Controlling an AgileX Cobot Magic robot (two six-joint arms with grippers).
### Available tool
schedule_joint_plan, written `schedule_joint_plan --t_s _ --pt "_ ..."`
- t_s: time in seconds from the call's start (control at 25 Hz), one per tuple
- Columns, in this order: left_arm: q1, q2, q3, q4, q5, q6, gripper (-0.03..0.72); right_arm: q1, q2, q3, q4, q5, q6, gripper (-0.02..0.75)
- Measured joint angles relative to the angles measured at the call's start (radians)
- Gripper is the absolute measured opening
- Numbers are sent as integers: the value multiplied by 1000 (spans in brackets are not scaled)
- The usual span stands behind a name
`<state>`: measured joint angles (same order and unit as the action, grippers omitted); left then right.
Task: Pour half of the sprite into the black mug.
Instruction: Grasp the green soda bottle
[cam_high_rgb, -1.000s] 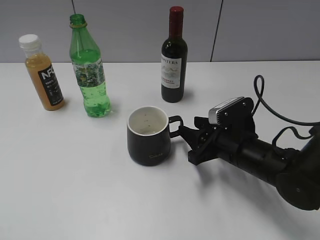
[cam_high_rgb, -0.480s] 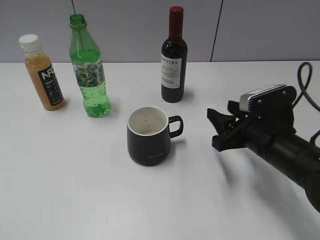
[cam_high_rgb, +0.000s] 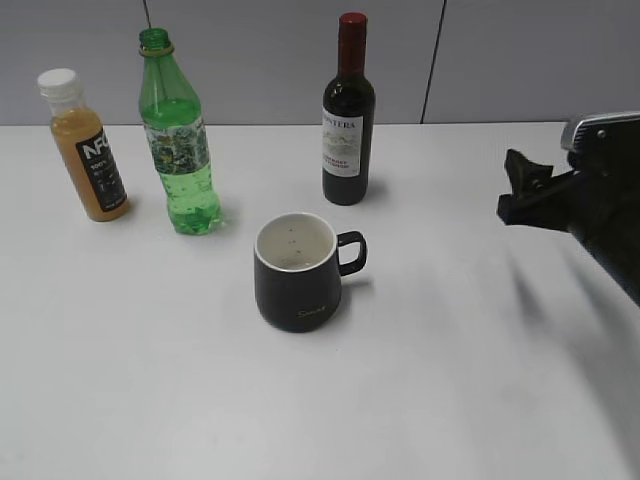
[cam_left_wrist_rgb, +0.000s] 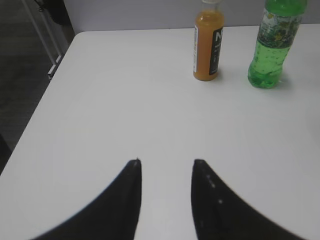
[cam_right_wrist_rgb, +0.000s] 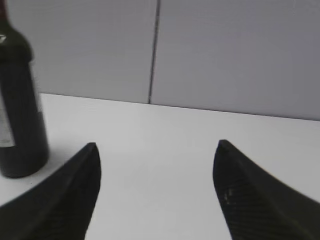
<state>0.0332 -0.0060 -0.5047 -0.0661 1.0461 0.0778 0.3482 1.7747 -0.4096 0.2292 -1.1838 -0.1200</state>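
The sprite (cam_high_rgb: 178, 140) is a tall green bottle with no cap, standing upright at the back left of the white table; it also shows in the left wrist view (cam_left_wrist_rgb: 272, 47). The black mug (cam_high_rgb: 297, 270) stands in the middle with its white inside showing and its handle to the right. My right gripper (cam_high_rgb: 515, 185) is open and empty at the right edge, well clear of the mug; its jaws (cam_right_wrist_rgb: 156, 147) are spread wide. My left gripper (cam_left_wrist_rgb: 166, 162) is open and empty over bare table, out of the exterior view.
An orange juice bottle (cam_high_rgb: 88, 145) with a white cap stands left of the sprite and also shows in the left wrist view (cam_left_wrist_rgb: 208, 42). A dark wine bottle (cam_high_rgb: 347, 115) with a red top stands behind the mug and shows in the right wrist view (cam_right_wrist_rgb: 17, 105). The table's left edge (cam_left_wrist_rgb: 37, 105) drops off.
My right gripper has let go of the mug's handle and drawn back to the right and upward, away from the mug. The mug and bottles have not moved.
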Motion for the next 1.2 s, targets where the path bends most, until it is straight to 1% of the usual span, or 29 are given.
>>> schedule_joint_plan --t_s 0.08,0.2,0.32,0.36,0.48,0.56,0.64,0.72,0.8,0.88,0.96,1.0,1.08,1.2 --pt "0 0 0 0 0 0 268 -25 -19 -36 25 78 -34 535" --pt "0 0 0 0 0 0 268 -53 -50 -148 40 338 -107 538" --pt "0 0 0 0 0 0 268 -96 -59 -321 53 696 -132 539" --pt "0 0 0 0 0 0 268 -114 -59 -389 54 792 -134 540" --pt "0 0 0 0 0 0 268 -182 -45 -593 57 1111 -136 540" --pt "0 0 0 0 0 0 268 -228 -11 -752 55 1353 -128 540" --pt "0 0 0 0 0 0 268 -259 37 -902 16 1584 -66 542" --pt "0 0 0 0 0 0 268 -270 93 -1051 -73 1813 -7 558" --pt "0 0 0 0 0 0 268 -269 137 -1168 -166 1992 26 605" --pt "0 0 0 0 0 0 268 -268 162 -1262 -213 2168 37 637" --pt "0 0 0 0 0 0 268 -268 168 -1313 -229 2300 42 646" --pt "0 0 0 0 0 0 268 -268 163 -1324 -229 2332 45 645" --pt "0 0 0 0 0 0 268 -268 136 -1315 -217 2358 50 635" --pt "0 0 0 0 0 0 268 -268 48 -1238 -138 2365 52 598"
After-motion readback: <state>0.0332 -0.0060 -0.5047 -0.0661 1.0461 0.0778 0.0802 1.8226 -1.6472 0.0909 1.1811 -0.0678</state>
